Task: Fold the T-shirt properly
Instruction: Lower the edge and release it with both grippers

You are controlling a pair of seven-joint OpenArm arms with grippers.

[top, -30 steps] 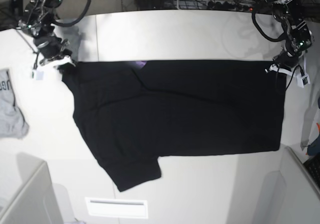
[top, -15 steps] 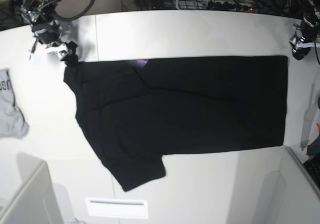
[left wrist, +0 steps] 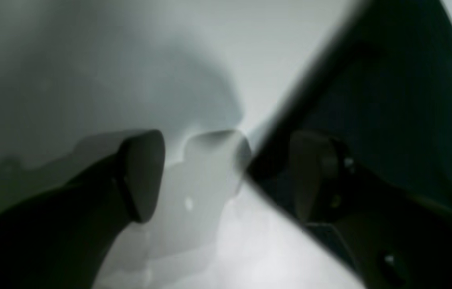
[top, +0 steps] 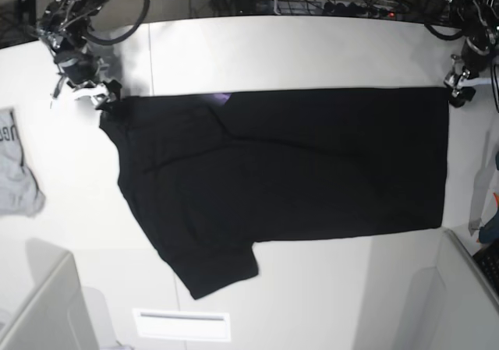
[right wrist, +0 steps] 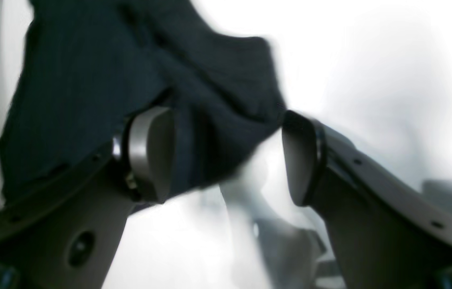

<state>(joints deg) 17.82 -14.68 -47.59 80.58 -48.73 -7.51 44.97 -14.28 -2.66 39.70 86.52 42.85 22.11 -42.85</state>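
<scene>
Since the earlier frame both claws shifted slightly: T-shirt [top: 281,171] flat on table [top: 296,54], long axis 3-to-9; left claw [top: 460,93] open, empty at 2 corner, right claw [top: 105,99] open astride 10 corner.

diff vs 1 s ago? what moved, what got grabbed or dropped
Both grippers let go of the T-shirt corners they held a second ago. The left gripper pulled back a little from the shirt's edge and now stands open beside one top corner, while the right gripper stayed over the other, now open. The T-shirt lies flat where it was; the grey garment hasn't moved.
</scene>
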